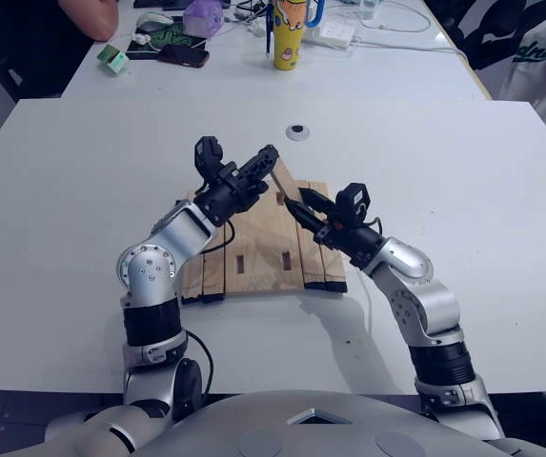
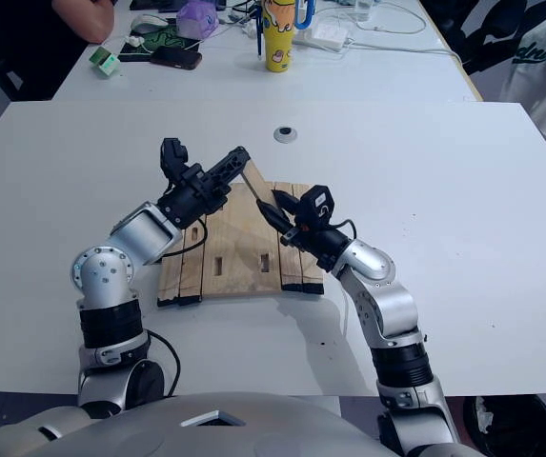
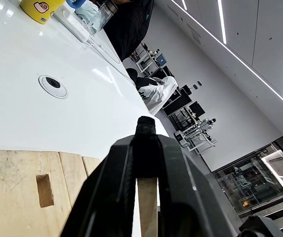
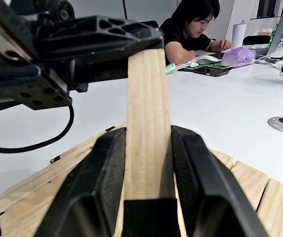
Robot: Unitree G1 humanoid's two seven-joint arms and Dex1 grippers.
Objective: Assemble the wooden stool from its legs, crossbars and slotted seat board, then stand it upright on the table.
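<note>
Wooden leg [image 4: 148, 98] is clamped by both left gripper [image 1: 271, 157] and right gripper [image 4: 148, 132]. Left eye view adds the seat board [image 1: 253, 252] underneath, mid-frame.

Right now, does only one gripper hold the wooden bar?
No, the right gripper clamps the wooden bar low down while the left gripper grips its upper end.

Entry: slotted seat board [image 1: 253, 252] lies flat at the centre of my table [image 1: 463, 190]. Over it slants one wooden bar [image 4: 146, 113]. My left gripper [image 1: 265, 160] clamps its far end and my right gripper [image 1: 296, 205] its near end. Behind the board is a cable grommet [image 1: 297, 131]. Farther back, a second table [image 1: 396, 71] carries a mug [image 1: 288, 38] with a phone [image 1: 182, 55] to its left.
</note>
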